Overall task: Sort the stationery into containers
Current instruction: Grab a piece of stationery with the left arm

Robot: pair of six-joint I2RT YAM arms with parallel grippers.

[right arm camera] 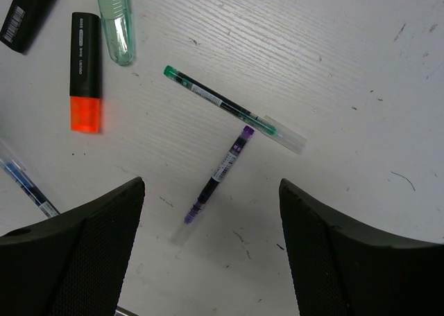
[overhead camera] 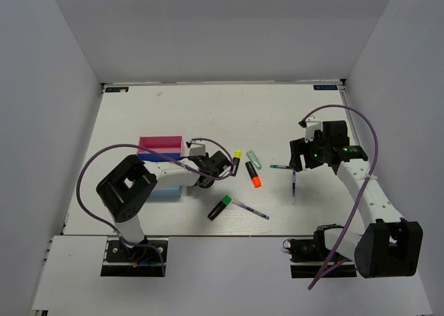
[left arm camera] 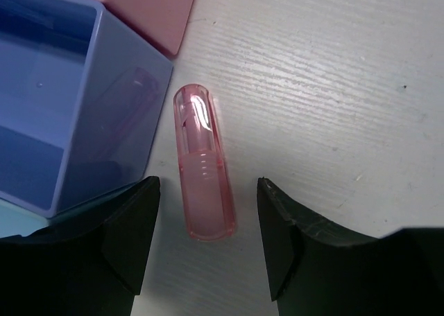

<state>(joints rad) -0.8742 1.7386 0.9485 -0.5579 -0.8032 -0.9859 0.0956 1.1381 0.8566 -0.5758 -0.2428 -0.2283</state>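
Top view: my left pincer [overhead camera: 211, 165] sits low, right beside the trays [overhead camera: 161, 150]. My right pincer [overhead camera: 300, 160] hangs over two thin pens [overhead camera: 281, 167]. Highlighters [overhead camera: 253, 174] lie loose between the two pincers.

Left wrist: jaws spread, pink piece [left arm camera: 203, 167] flat between my fingers [left arm camera: 128, 240], clear on both sides. It runs lengthwise down the gap, so closing should pinch its narrow width. Blue tray [left arm camera: 118, 122] is just outside one finger: short carry, but risk of clipping the wall.

Right wrist: jaws spread wide, nothing held. Purple pen [right arm camera: 218, 181] is centred under the gap, its far end at the green pen [right arm camera: 232, 108] ahead. Gripping it near me likely avoids dragging both.
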